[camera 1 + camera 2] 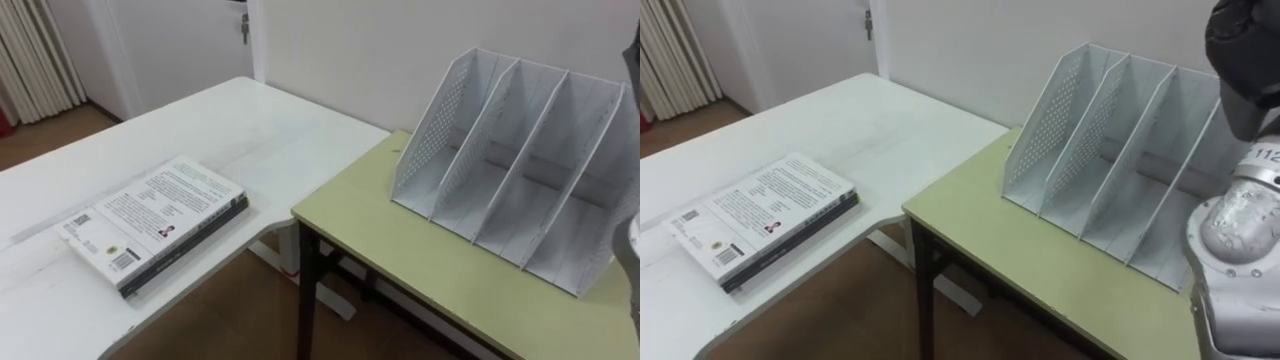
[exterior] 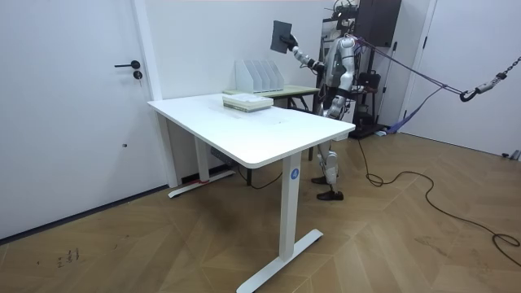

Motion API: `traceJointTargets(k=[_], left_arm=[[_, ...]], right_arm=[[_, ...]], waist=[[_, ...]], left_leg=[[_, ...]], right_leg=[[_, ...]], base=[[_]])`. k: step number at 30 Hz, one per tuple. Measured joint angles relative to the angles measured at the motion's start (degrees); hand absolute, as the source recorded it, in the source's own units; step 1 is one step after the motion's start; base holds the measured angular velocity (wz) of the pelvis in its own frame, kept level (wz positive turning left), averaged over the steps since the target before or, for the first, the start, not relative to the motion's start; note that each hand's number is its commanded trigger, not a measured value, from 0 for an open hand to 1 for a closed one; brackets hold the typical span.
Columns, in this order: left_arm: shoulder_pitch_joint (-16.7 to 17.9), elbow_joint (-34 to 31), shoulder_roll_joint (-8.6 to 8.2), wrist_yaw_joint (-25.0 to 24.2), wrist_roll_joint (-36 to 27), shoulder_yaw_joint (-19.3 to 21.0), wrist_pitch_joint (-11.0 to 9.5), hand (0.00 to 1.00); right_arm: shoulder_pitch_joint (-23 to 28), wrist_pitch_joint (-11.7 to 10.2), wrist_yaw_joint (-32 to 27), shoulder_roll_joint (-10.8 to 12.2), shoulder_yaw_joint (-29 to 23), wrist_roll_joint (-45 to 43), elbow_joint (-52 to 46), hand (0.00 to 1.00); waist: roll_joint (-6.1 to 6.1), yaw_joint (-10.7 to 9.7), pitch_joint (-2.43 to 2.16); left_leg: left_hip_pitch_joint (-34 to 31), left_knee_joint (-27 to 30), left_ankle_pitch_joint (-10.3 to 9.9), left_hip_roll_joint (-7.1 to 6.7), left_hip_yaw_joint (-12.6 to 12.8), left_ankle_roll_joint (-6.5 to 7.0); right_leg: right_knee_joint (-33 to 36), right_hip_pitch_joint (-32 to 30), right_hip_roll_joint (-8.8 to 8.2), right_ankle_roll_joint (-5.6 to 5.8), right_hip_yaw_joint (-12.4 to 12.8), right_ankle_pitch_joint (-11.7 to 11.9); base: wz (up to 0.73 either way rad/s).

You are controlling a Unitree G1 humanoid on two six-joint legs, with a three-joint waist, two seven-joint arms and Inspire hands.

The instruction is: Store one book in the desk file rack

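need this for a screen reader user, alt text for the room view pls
A humanoid robot stands by a green desk, its right hand holding a dark book raised high near the white file rack. A stack of books lies on the white table.

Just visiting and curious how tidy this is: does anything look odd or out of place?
Only one thing: the robot's right hand holds a dark book high in the air, above the file rack, whose slots look empty. The stacked books on the white desk lie neat, and the rack stands upright.
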Motion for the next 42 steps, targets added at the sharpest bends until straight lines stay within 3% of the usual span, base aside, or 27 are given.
traceJointTargets(k=[21,26,35,42], left_arm=[[-0.9,-0.2,0.25,-0.3,0.4,1.0,1.2,0.0],[-1.4,-0.2,0.78,-0.3,0.4,1.0,2.2,0.0],[-1.1,-2.2,1.22,0.0,1.5,1.0,4.4,0.0],[-0.9,-2.7,1.41,0.0,1.6,1.1,5.4,0.0]], right_arm=[[-0.6,1.2,4.7,-0.9,0.1,2.4,13.4,1.0],[-1.0,2.9,6.7,-1.9,0.5,6.9,15.2,1.0],[-3.1,7.0,10.9,-2.0,2.4,10.4,18.4,1.0],[-7.2,8.0,11.6,-3.9,2.4,14.5,23.8,1.0]], waist=[[-1.15,1.3,0.04],[-1.91,1.6,0.02],[-1.96,1.5,0.02],[-1.95,1.4,0.02]], left_leg=[[-0.5,-0.3,0.0,-0.13,-0.8,0.0],[-1.3,-0.3,0.0,-0.26,-2.1,0.0],[-1.6,-0.3,0.0,-0.41,-3.0,0.01],[-1.5,-0.2,0.1,-0.54,-3.3,0.09]], right_leg=[[0.0,-0.6,-0.09,0.0,-0.2,0.0],[0.0,-0.8,-0.15,0.0,-0.8,0.0],[0.0,-0.9,-0.28,0.0,-1.4,0.0],[0.0,-0.7,-0.45,0.01,-1.8,0.0]], base=[[0.0],[0.05],[0.01],[0.0]])
